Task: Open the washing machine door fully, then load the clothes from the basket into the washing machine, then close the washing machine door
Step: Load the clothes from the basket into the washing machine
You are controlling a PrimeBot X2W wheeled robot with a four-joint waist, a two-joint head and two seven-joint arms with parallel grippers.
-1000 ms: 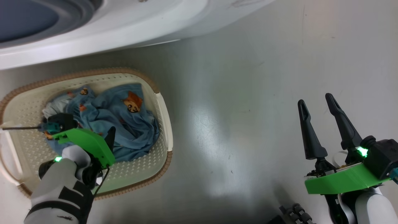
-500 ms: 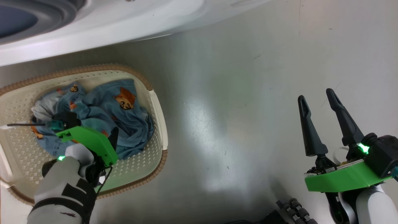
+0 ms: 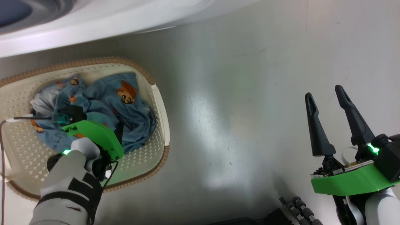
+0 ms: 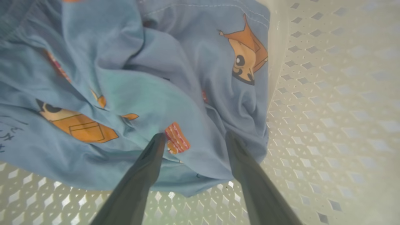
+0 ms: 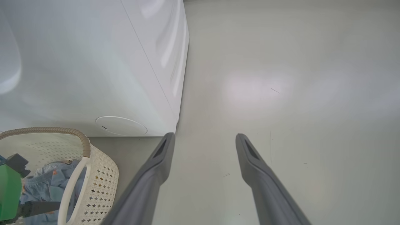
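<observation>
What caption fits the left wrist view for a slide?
Open left gripper poised over the blue animal-print clothes in the perforated basket.

No readable text, brand or number. Dark scribbly print marks [image 4: 7, 131] sit on the clothes [image 4: 193, 62], at the pile's near-left edge, too blurred to read.

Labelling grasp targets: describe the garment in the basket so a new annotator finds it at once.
Start at the white washing machine; on the grey floor before it stands a cream perforated basket with a brown woven-look rim. The clothes lie bunched inside: light-blue fabric printed with orange-brown cartoon animals, the sole soft, coloured thing against pale plastic.
</observation>
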